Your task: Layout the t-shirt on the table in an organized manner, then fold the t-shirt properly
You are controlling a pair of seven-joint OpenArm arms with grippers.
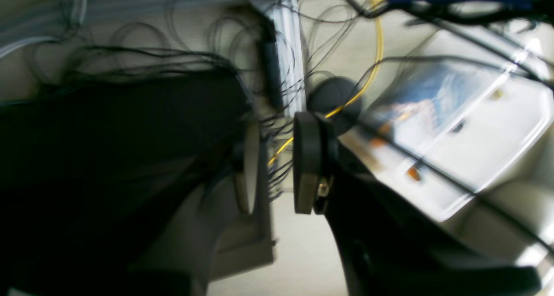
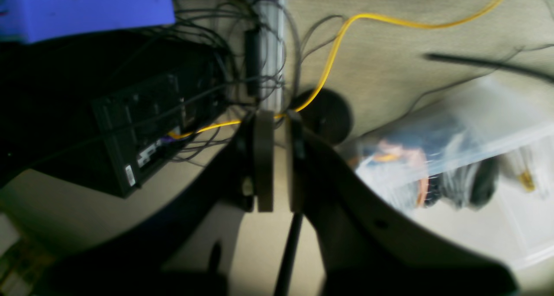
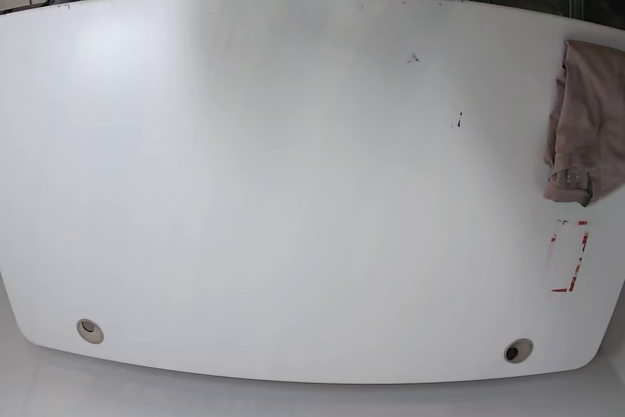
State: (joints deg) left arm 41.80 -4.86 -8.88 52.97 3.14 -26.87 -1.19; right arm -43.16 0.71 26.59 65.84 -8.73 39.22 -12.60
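The t-shirt [image 3: 586,119], dusty mauve-brown and folded into a compact bundle, lies at the table's [image 3: 293,192] far right edge and is partly cut off by the frame. Neither arm appears in the base view. Both wrist views look at the floor beside the table, not at the shirt. My left gripper [image 1: 277,170] stands with a modest gap between its fingers and nothing in it. The fingers of my right gripper [image 2: 280,162] stand nearly together, holding nothing.
A red-white tape rectangle [image 3: 569,256] sits below the shirt. Two grommet holes [image 3: 89,329] [image 3: 518,350] mark the near edge. On the floor lie tangled cables, a yellow cable [image 2: 346,23], a black box [image 2: 138,131] and a clear plastic bin [image 2: 454,166].
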